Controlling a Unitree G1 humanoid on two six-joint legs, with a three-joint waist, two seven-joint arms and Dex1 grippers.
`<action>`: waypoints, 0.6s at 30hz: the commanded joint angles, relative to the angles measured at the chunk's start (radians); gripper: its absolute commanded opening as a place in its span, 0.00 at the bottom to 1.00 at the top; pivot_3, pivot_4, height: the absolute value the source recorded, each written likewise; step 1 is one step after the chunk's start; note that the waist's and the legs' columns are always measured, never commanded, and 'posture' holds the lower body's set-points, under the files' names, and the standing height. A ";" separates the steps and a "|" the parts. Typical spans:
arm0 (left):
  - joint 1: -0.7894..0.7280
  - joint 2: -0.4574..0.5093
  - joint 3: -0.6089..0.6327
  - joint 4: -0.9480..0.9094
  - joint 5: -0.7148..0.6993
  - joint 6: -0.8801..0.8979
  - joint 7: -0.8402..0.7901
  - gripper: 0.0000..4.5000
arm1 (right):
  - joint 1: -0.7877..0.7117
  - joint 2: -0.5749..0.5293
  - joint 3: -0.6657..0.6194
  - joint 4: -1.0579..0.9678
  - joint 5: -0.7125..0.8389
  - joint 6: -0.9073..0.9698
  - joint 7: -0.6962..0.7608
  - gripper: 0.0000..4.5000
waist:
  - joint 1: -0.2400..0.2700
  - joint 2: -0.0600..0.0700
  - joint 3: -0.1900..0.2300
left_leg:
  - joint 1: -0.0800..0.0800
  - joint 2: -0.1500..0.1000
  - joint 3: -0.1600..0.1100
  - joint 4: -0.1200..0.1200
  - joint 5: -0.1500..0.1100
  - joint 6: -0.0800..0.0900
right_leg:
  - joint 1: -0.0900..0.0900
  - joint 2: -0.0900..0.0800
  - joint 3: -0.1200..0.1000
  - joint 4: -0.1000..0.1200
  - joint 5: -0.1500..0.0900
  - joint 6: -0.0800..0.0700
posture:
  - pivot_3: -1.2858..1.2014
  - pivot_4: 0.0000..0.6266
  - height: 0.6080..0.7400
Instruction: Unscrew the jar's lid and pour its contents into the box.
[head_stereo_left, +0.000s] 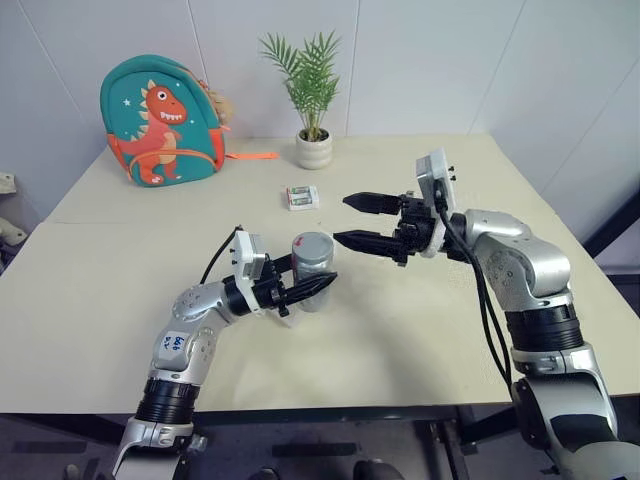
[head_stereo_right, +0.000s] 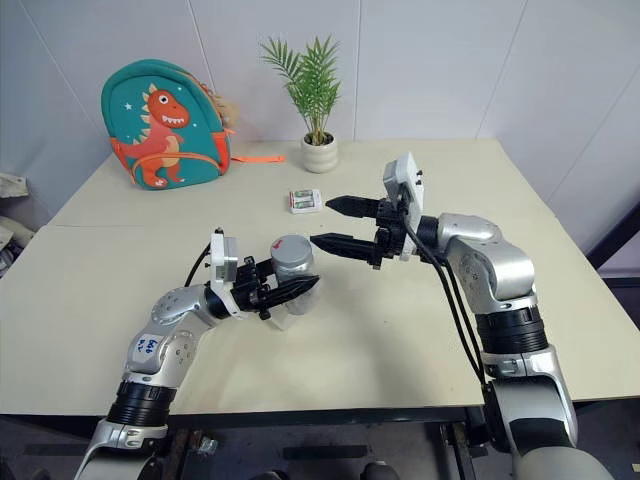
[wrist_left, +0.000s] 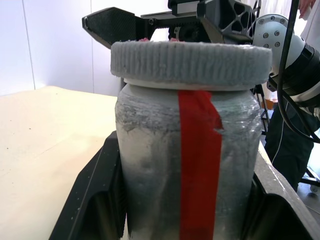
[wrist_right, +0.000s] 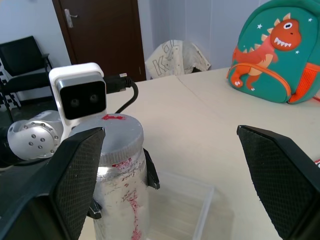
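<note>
My left gripper (head_stereo_left: 312, 283) is shut on the jar (head_stereo_left: 315, 264), a small grey translucent jar with a strip of red tape (wrist_left: 200, 165) down its side, held upright just above the table. The grey ribbed lid (wrist_left: 190, 60) sits on top of the jar and carries a small red mark (wrist_right: 114, 118). To the right of the jar, my right gripper (head_stereo_left: 340, 219) is open, its fingers pointing left at lid height and apart from the lid. The clear box (wrist_right: 186, 201) lies on the table beneath the jar. The contents are hidden inside the jar.
At the back of the table (head_stereo_left: 420, 330) stand a teal dinosaur backpack (head_stereo_left: 160, 120) on the left and a plant in a white pot (head_stereo_left: 314, 148) in the middle. A small white-and-green packet (head_stereo_left: 302, 197) lies in front of the pot.
</note>
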 joint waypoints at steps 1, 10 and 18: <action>-0.012 -0.001 0.012 -0.049 -0.018 -0.017 0.000 0.49 | -0.032 0.001 -0.031 -0.040 0.053 0.026 0.017 0.99 | 0.000 0.000 0.000 | 0.000 0.000 0.000 0.000 0.000 0.000 | 0.000 0.000 0.000 0.000 0.000 0.000 | 0.52 0.24 1.00; -0.010 0.000 0.013 -0.055 -0.019 -0.010 0.004 0.49 | -0.022 0.075 0.058 -0.157 0.042 0.066 -0.043 0.99 | 0.000 0.000 0.000 | 0.000 0.000 0.000 0.000 0.000 0.000 | 0.000 0.000 0.000 0.000 0.000 0.000 | 0.52 0.24 1.00; -0.017 0.000 0.012 -0.053 -0.019 -0.008 0.003 0.49 | -0.040 0.107 0.104 -0.153 0.009 0.070 -0.072 0.99 | 0.001 0.000 0.000 | 0.000 0.000 0.000 0.000 0.000 0.000 | 0.000 0.000 0.000 0.000 0.000 0.000 | 0.52 0.24 1.00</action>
